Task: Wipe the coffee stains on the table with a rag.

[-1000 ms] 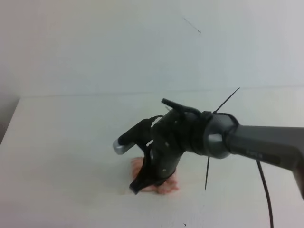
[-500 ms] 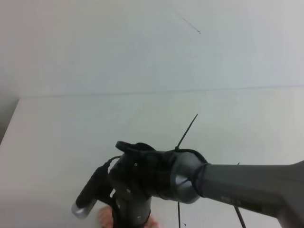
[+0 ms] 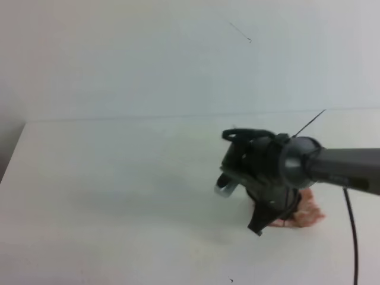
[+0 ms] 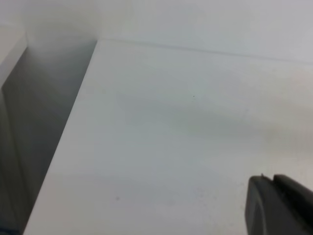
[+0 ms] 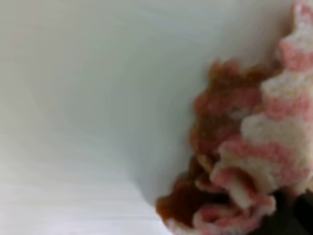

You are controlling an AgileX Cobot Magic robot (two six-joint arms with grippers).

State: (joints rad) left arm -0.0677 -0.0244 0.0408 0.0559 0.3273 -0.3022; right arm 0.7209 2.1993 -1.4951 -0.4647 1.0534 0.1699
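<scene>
Where it sat lower left before, right tool (image 3: 270,218) now right, clamped shut on rag (image 3: 303,216), table (image 3: 107,178) white

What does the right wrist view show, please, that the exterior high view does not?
Only the right wrist view shows, up close, the brown wet staining soaked into the rag's pink and white stripes.

Only the exterior high view shows the right hand pressed down on the rag, its dark arm reaching in from the right, the wall behind, and where the rag sits on the table, right of centre.

Both show the rag lying on the white table, and neither shows a separate coffee blot on the bare surface.
</scene>
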